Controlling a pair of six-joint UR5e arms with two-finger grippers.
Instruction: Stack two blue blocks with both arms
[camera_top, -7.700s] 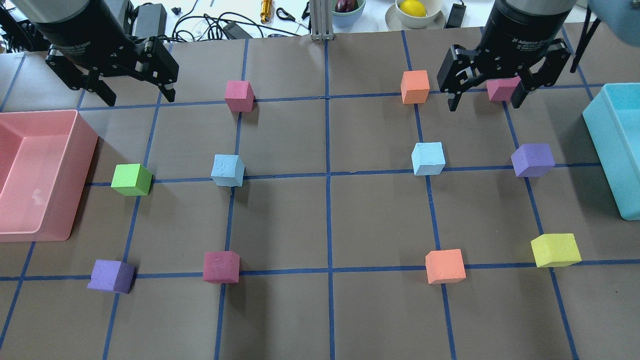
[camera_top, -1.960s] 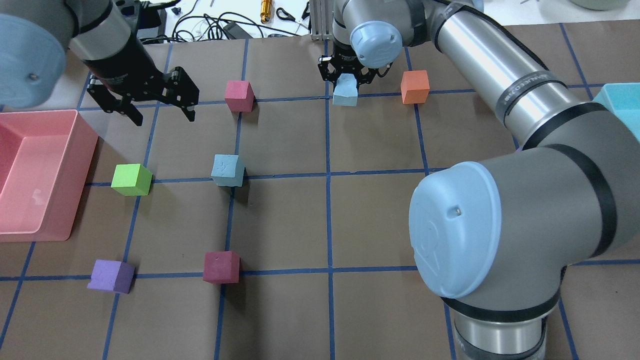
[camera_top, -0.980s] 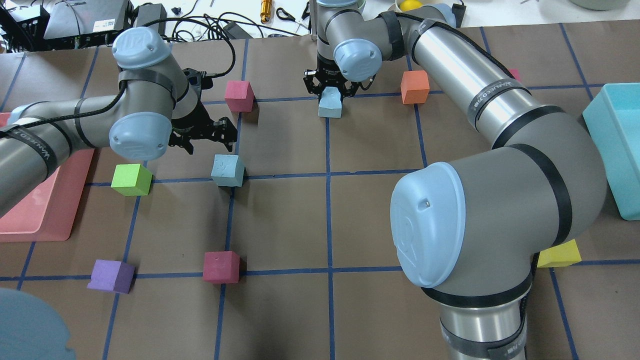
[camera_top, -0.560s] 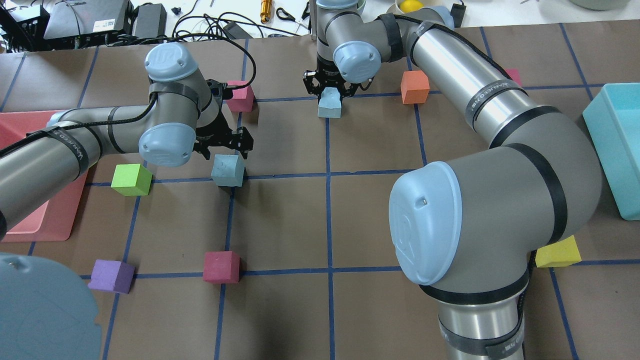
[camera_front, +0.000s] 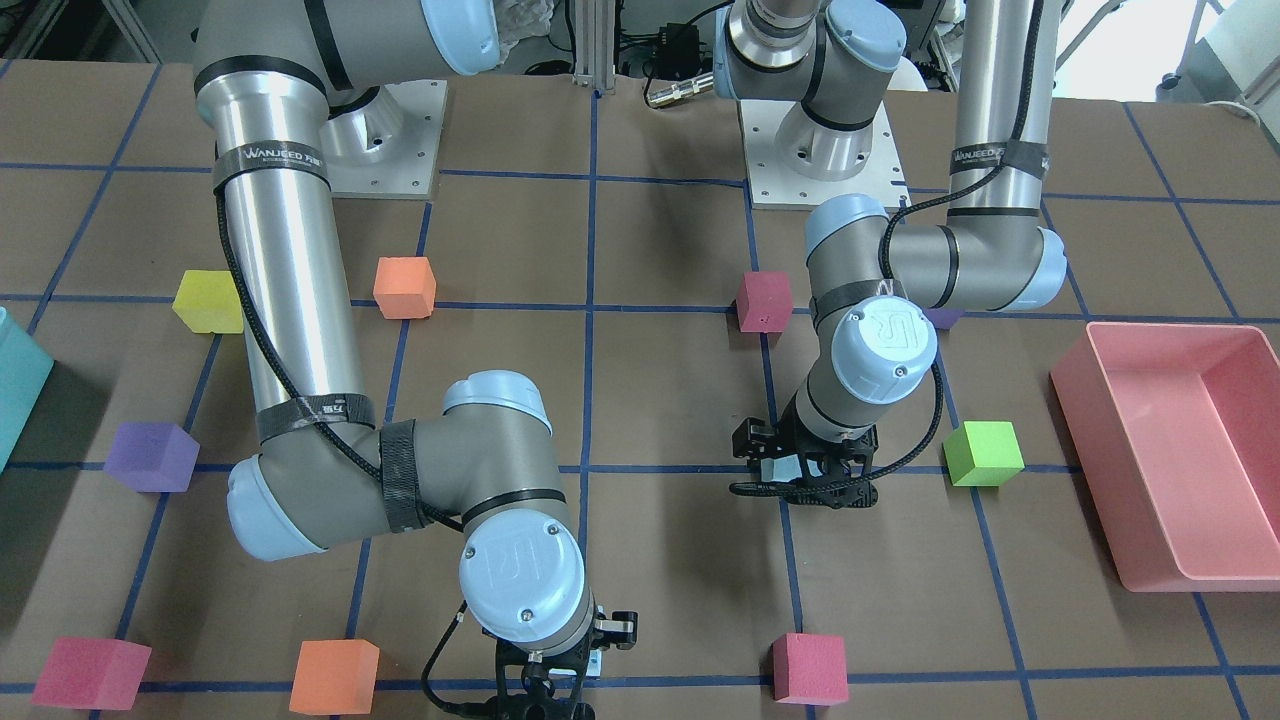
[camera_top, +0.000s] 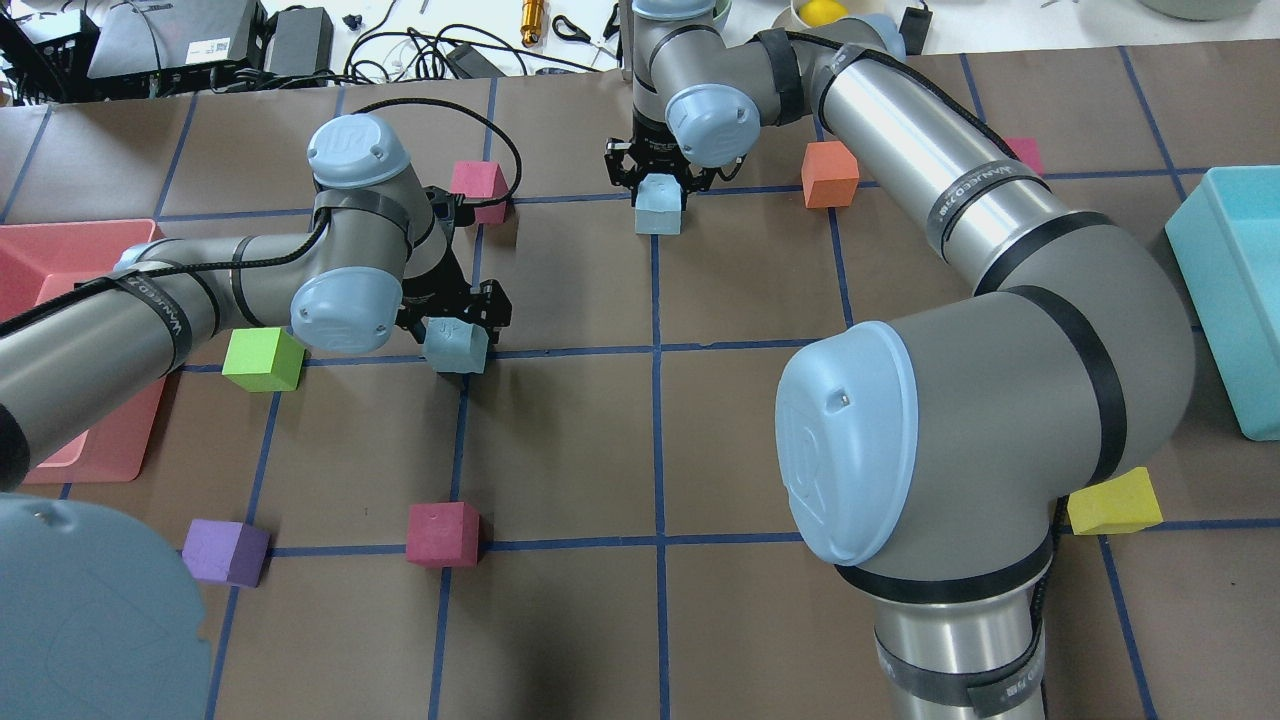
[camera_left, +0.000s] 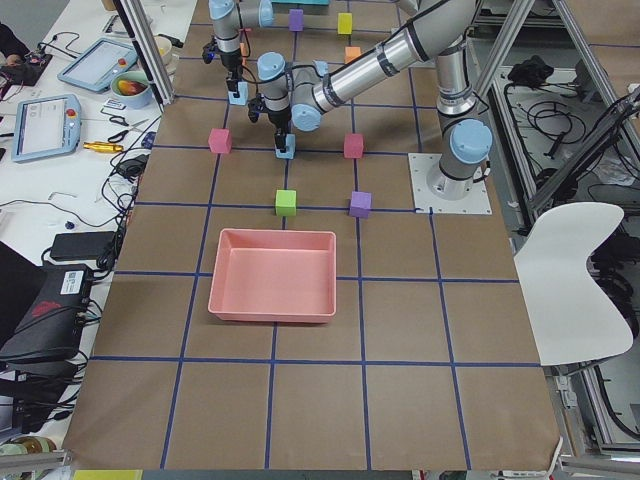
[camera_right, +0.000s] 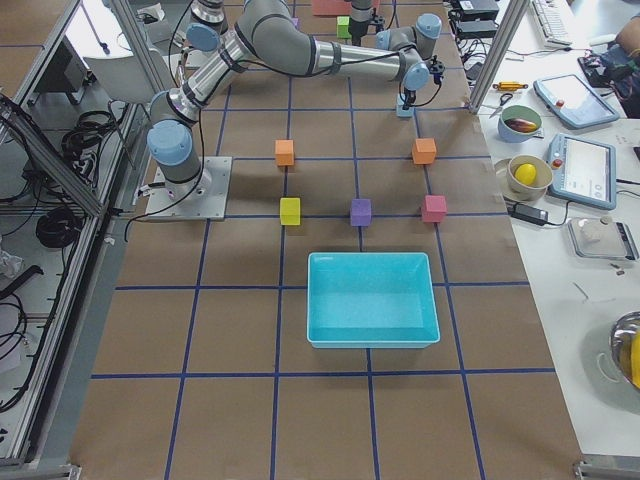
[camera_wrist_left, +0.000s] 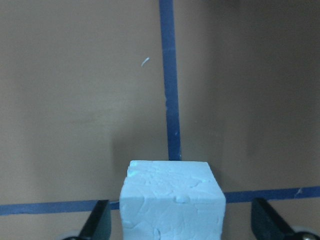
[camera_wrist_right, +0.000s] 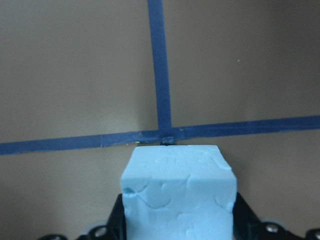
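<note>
— Where to look for the first blue block (camera_top: 456, 347)?
— Flat on the table (camera_top: 560, 440), near the green cube (camera_top: 262, 359), on that cube's side toward the table's middle, at a crossing of the tape lines (camera_top: 560, 351).
— Pointing which way?
— A cube, so no long axis to speak of. Top face level, sides roughly square to the tape lines.
— And the left gripper (camera_top: 455, 322)?
— Down over that block, fingers (camera_wrist_left: 97, 222) spread apart, one on each side, with a clear gap at both in the wrist view.
— The second blue block (camera_top: 658, 205)?
— Well apart from the green cube, farther from the robot and further toward the table's middle. Between the opening fingers of the right gripper (camera_top: 657, 185), upright, top level, low by another tape crossing. Touching the table or not: cannot tell.
</note>
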